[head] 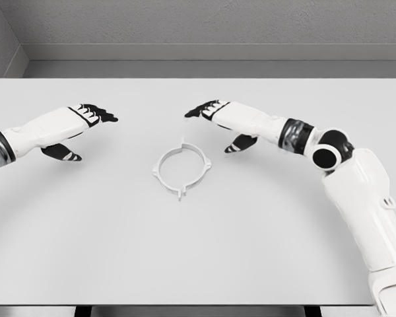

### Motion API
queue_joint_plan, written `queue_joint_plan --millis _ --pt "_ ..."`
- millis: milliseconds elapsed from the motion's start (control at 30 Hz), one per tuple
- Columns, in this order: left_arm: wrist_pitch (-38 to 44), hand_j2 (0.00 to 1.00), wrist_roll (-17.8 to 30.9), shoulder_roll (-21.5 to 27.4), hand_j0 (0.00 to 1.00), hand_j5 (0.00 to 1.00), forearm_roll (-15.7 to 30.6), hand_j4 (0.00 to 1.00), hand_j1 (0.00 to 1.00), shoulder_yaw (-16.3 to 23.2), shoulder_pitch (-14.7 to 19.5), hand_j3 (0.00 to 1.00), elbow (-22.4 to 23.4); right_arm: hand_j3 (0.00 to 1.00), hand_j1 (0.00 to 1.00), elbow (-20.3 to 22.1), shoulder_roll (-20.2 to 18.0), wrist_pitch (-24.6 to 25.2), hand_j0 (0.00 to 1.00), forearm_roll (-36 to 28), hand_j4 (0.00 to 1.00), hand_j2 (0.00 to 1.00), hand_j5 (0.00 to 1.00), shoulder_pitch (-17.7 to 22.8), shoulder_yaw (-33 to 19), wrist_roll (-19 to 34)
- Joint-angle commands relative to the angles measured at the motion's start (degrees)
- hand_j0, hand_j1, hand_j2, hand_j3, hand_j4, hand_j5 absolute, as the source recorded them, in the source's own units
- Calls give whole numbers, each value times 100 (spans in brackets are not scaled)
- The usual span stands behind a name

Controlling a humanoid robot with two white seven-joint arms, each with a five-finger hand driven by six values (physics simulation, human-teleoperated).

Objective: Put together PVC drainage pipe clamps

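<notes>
While both arms hung over the white table (86,251), the pipe clamp (181,167) lay flat just below the centre of the frame, untouched. It was a thin white ring with small tabs around its rim: one at the top, one at the bottom, and one on each side. No brand, label or writing could be read on the ring, the table or the arms.

The left hand (86,119) sat at centre left, fingers stretched out toward the middle of the frame, thumb hanging below, holding nothing. The right hand (214,115) sat just right of centre, above and to the right of the ring, fingers extended toward the left, thumb down, also holding nothing. Both hands were well apart from the clamp.
</notes>
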State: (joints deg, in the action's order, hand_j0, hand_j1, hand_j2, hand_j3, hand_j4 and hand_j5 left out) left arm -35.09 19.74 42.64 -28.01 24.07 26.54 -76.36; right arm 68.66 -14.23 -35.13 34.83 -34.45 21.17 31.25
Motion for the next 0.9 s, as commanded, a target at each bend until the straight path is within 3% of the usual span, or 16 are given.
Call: queue_joint_plan --millis 0,300,467,633,867 --pt "9 100 -5 7 100 100 32 100 100 1 0 100 -1 100 100 -177 -10 13 100 -20 100 100 100 -53 -8 -5" --pt "9 100 -5 7 100 100 41 100 100 -43 9 100 -10 100 100 -1302 746 13 100 542 100 100 100 -809 63 -93" --pt "9 100 -5 16 100 100 41 100 100 -61 9 100 -10 100 100 -2207 1115 13 100 965 100 100 100 -1248 63 -383" --pt "9 100 -5 25 100 100 41 100 100 -105 9 100 -1 100 100 -2559 1379 13 100 1281 100 100 100 -1415 80 -620" --pt "9 100 -5 16 100 100 41 100 100 -105 9 100 -1 100 100 -2594 1423 13 100 1395 100 100 100 -1407 221 -743"
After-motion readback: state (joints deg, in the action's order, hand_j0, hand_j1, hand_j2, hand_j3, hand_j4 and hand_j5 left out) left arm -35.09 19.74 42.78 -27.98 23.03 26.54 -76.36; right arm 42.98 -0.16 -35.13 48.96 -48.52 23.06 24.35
